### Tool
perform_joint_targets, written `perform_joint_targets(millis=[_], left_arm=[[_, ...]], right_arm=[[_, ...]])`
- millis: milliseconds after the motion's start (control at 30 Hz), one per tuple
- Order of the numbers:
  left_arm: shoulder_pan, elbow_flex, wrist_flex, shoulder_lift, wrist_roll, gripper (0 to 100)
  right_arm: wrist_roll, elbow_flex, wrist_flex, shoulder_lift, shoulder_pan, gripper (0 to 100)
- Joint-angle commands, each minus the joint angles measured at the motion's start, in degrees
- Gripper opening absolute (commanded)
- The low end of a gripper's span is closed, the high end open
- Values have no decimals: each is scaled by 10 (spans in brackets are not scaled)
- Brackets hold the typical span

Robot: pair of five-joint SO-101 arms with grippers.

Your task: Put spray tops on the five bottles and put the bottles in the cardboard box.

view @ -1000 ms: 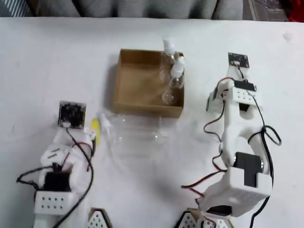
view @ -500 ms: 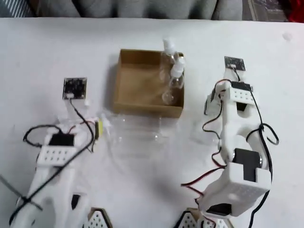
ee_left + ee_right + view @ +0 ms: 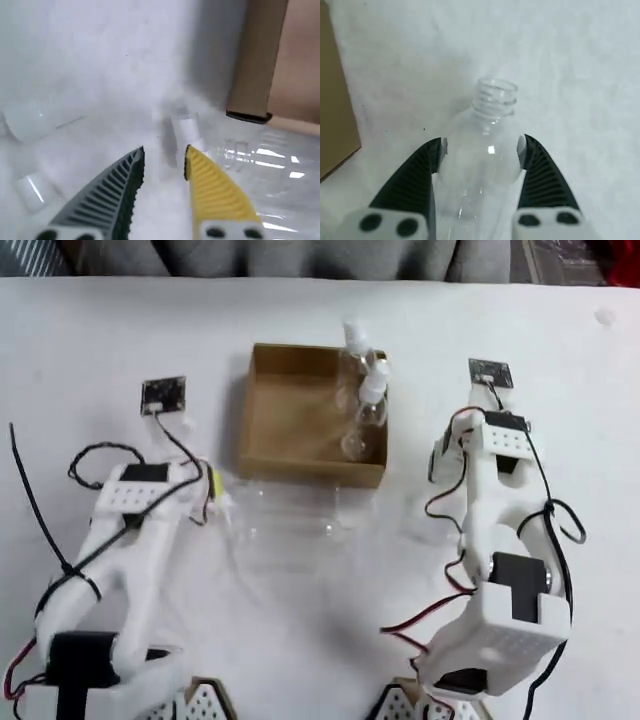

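Left gripper (image 3: pixel 164 148), fingers spread, faces white spray top (image 3: pixel 185 128) just beyond its tips; right gripper (image 3: pixel 481 141) pinches uncapped bottle (image 3: pixel 490 122).

A white table (image 3: pixel 90 350) spreads under and all around the left gripper (image 3: pixel 164 152) and the right gripper (image 3: pixel 482 145), its surface matt and faintly creased. Well beyond both grippers, past the table's far edge, grey upholstery (image 3: pixel 300 258) lies in soft folds. Far beyond the left gripper, to its outer side, is a striped cloth (image 3: pixel 25 255). Far beyond the right gripper are a brown patterned strip (image 3: pixel 560 260) and something red (image 3: pixel 625 258). The light is soft and even, with pale shadows.
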Motion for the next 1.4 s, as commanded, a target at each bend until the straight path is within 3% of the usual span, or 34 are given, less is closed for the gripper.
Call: perform_joint_targets(millis=[0, 100, 367, 667, 767, 900, 967, 1200, 1367], left_arm=[[6, -40, 22, 7, 22, 209], [5, -40, 22, 16, 24, 266], [3, -62, 18, 76, 47, 261], [3, -188, 106, 207, 47, 259], [4, -212, 116, 233, 47, 193], [4, -219, 115, 240, 47, 7], [6, -216, 115, 240, 47, 50], [2, -216, 134, 240, 40, 20], [1, -220, 158, 238, -40, 20]], right_arm=[[9, -4, -7, -1, -3, 15], [10, -3, -7, -1, -3, 15], [10, -3, -7, -1, -3, 15], [11, -2, -6, -1, -3, 15], [11, -2, -6, -1, -3, 15], [11, -2, -6, -1, -3, 15], [11, -2, -6, -1, -3, 15], [11, -1, 0, -1, -3, 15], [11, -1, 1, -1, -2, 15]])
